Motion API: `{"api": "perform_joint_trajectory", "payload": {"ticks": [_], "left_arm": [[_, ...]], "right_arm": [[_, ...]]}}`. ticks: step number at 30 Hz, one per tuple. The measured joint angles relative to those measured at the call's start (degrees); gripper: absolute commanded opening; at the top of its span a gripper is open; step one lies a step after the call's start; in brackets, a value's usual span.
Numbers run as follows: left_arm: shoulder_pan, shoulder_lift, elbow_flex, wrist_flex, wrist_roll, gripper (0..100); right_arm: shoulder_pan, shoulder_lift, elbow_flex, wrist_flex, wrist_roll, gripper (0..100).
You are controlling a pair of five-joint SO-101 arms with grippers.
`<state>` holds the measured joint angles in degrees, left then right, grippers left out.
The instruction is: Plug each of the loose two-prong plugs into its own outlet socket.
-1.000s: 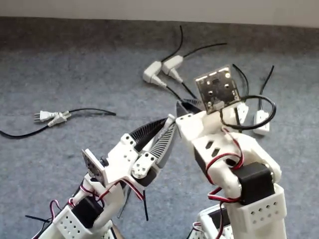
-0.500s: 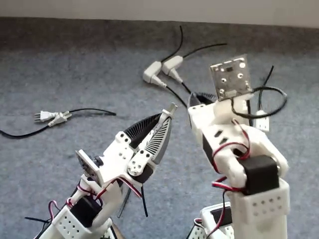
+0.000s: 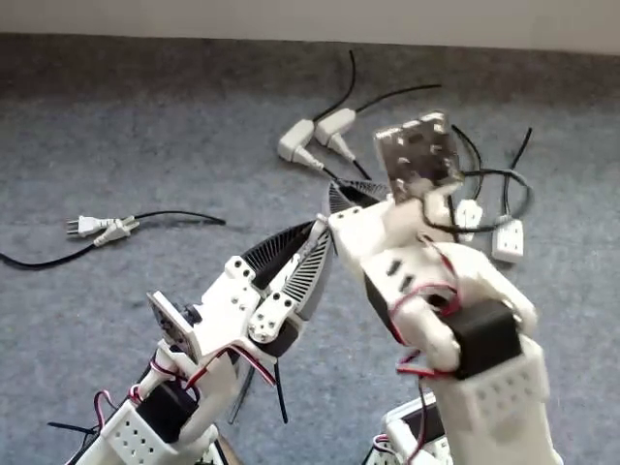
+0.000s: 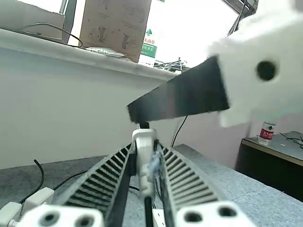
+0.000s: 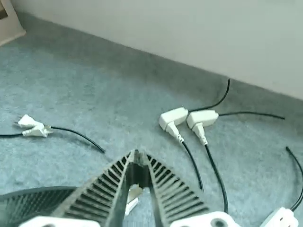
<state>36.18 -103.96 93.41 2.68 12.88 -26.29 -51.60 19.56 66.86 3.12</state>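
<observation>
My left gripper [image 3: 328, 226] is raised over the middle of the carpet, shut on a white plug [image 4: 145, 152] whose black cable [image 3: 277, 389] hangs beneath the arm. My right gripper [image 3: 341, 195] hovers just beyond and above it, fingers closed [image 5: 137, 160]; the right arm's dark finger [image 4: 182, 97] crosses the left wrist view. A loose two-prong plug [image 3: 98, 228] [image 5: 30, 126] lies far left on the carpet. Two white socket blocks [image 3: 314, 134] [image 5: 188, 118] lie side by side at the back. Two more white blocks [image 3: 492, 231] lie at the right with black cables.
Grey carpet [image 3: 145, 136] covers the floor up to a pale wall [image 3: 291, 15] at the back. Black cables [image 3: 387, 95] run from the back blocks toward the wall, and a loop of cable [image 3: 504, 184] hangs from the right arm's wrist camera.
The right arm swung right and up, then came back left, nearer the left gripper's tip. The left arm shifted its gripper slightly a second ago and has since held still.
</observation>
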Motion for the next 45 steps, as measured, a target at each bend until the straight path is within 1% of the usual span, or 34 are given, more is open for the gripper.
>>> {"api": "perform_joint_trajectory", "payload": {"ticks": [6,15,21,25,27,30,33,35,40,42,45], "left_arm": [[0.1,0.2,0.2,0.1,0.1,1],[-0.4,0.1,0.0,0.0,-0.1,1],[0.0,0.0,0.0,0.0,-0.2,1],[-0.2,0.1,0.0,0.3,-0.2,1],[-0.5,0.1,-0.4,3.9,-0.2,1],[-3.8,0.1,-4.0,13.5,1.8,1],[-8.4,0.1,-9.3,24.2,5.0,1],[-9.5,0.1,-12.1,29.8,5.9,1],[-9.3,0.1,-14.9,39.5,6.1,1],[-9.3,0.1,-15.3,44.0,6.1,1],[-9.8,0.1,-16.1,47.6,4.7,1]], "right_arm": [[1.0,-0.6,7.5,-5.1,-0.3,0.8],[9.3,-2.6,13.1,-5.1,-0.2,0.8],[9.9,-4.1,12.3,-5.1,-0.2,0.8],[9.8,-4.2,6.3,-3.5,-0.2,0.8],[9.8,-4.2,3.7,-1.3,-0.2,0.8],[11.0,-4.2,2.2,1.7,-0.2,0.8],[14.9,-4.2,2.5,3.2,-0.2,0.8],[18.1,-4.7,4.8,3.6,-0.4,0.8],[24.4,-4.8,11.9,6.9,-0.4,0.8],[25.5,-4.8,15.4,8.4,-0.4,0.8],[25.7,-4.8,22.4,9.3,-0.4,0.8]]}}
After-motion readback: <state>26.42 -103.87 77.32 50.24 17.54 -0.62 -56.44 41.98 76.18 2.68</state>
